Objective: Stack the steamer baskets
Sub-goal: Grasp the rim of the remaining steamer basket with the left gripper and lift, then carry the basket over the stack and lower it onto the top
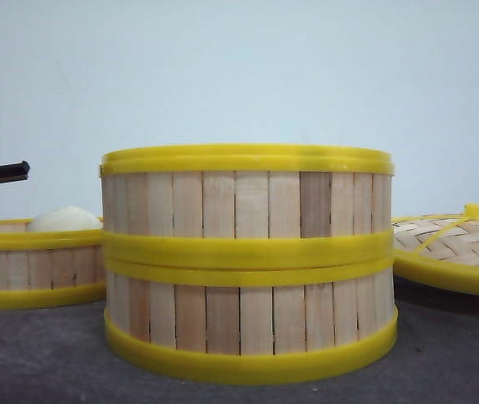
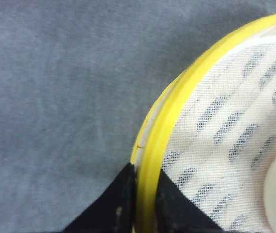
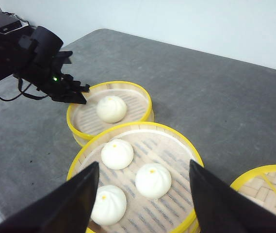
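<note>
Grey table (image 3: pixel 215 92): two steamer baskets (image 1: pixel 247 261) stacked; your left hand (image 2: pixel 145 204) clamps the third basket (image 3: pixel 109 109); right hand (image 3: pixel 142 194) gapes wide.

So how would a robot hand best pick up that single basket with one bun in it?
Probably by the yellow top rim of the single basket, one finger inside and one outside, coming from its open outer side, as the left hand does. The wall is thin there; the bun sits clear, mid-basket.

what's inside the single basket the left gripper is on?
One white bun on a mesh liner sits in the single basket. The left gripper pinches its rim. The front view's near wall hides most of the inside.
</note>
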Action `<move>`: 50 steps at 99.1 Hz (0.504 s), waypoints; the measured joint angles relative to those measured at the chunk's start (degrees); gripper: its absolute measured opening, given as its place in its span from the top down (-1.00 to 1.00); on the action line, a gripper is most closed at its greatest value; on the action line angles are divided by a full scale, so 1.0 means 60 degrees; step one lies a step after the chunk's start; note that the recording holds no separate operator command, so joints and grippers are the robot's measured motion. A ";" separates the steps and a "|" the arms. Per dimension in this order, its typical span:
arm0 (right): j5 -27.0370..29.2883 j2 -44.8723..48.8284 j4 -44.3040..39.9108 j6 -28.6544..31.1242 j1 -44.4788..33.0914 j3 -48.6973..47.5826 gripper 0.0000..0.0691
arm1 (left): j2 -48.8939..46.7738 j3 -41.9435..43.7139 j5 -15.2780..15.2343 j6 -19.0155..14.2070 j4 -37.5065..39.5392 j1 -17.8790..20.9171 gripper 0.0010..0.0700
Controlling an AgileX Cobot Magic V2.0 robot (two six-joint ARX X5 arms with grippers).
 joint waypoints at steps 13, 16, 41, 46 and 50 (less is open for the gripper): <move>0.0000 0.0000 0.0000 0.0000 0.0000 0.0000 -0.04 | -0.0776 0.0470 0.0517 -0.0007 -0.0601 0.0459 0.97; 0.0000 0.0000 0.0000 0.0000 0.0000 0.0000 -0.04 | -0.0987 0.0652 0.0703 -0.0007 -0.0725 0.0517 0.97; 0.0000 0.0000 0.0000 0.0000 0.0000 0.0000 -0.04 | -0.2947 0.1424 0.1949 0.0495 -0.2186 0.0084 0.97; 0.0000 0.0000 0.0000 0.0000 0.0000 0.0000 -0.04 | -0.3224 0.1457 0.2124 0.0634 -0.2521 -0.0142 0.97; -0.0004 0.0000 0.0000 0.0007 0.0000 0.0000 -0.04 | -0.3432 0.1464 0.2222 0.0729 -0.2714 -0.0368 0.97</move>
